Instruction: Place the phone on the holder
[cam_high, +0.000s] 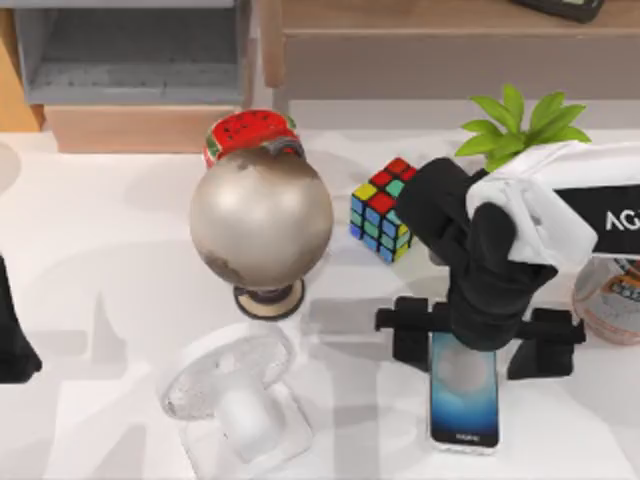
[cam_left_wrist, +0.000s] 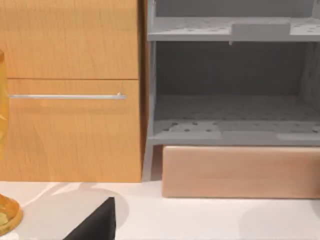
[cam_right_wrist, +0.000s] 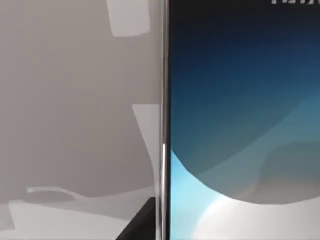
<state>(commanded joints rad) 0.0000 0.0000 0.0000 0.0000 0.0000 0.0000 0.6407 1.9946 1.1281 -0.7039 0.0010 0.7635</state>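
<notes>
The phone (cam_high: 464, 400) lies flat, screen up, on the white table near the front right. Its blue screen (cam_right_wrist: 240, 125) is close up in the right wrist view. My right gripper (cam_high: 478, 345) hangs open over the phone's far end. One black finger (cam_high: 410, 338) stands left of the phone and the other right of it, at least one right up against its side. The holder (cam_high: 235, 400), a clear white disc on a squarish base, stands at the front centre-left with nothing on it. My left arm (cam_high: 14, 335) is parked at the table's left edge.
A grey globe (cam_high: 262, 215) stands just behind the holder. A puzzle cube (cam_high: 382, 210) sits behind the phone, a watermelon-patterned object (cam_high: 250, 130) behind the globe. A green plant (cam_high: 525, 125) and a round container (cam_high: 610, 300) are at the right. Shelves (cam_left_wrist: 230, 115) line the back.
</notes>
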